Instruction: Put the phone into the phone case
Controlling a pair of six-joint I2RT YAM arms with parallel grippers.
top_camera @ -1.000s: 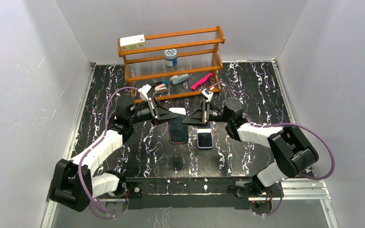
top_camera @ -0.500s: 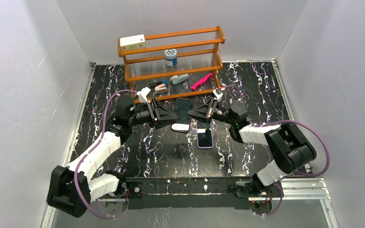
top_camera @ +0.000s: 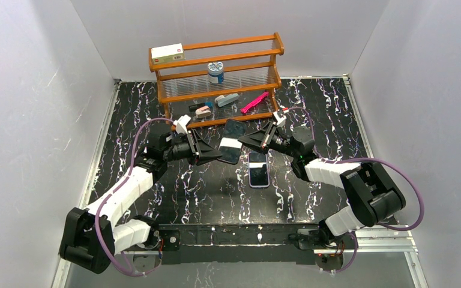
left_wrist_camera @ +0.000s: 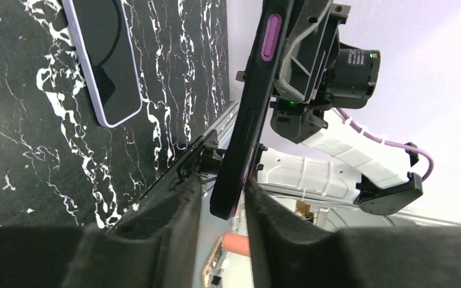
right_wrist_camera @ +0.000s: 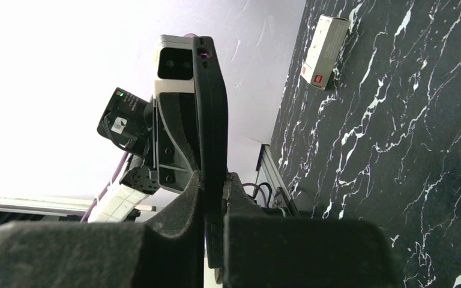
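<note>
The right tool (right_wrist_camera: 213,180) is clamped tight on one edge of the phone case (top_camera: 232,141), holding it tilted and clear of the counter (top_camera: 330,114). The left tool (left_wrist_camera: 223,187) faces it from the other side, its fingers (left_wrist_camera: 168,216) straddling the case's opposite end. A sliver of light shows beside one finger, so it seems loose rather than gripping, though the angle is poor. The phone (top_camera: 258,170) lies flat on the counter, dark face up, just below the right tool's tips and apart from the case.
</note>
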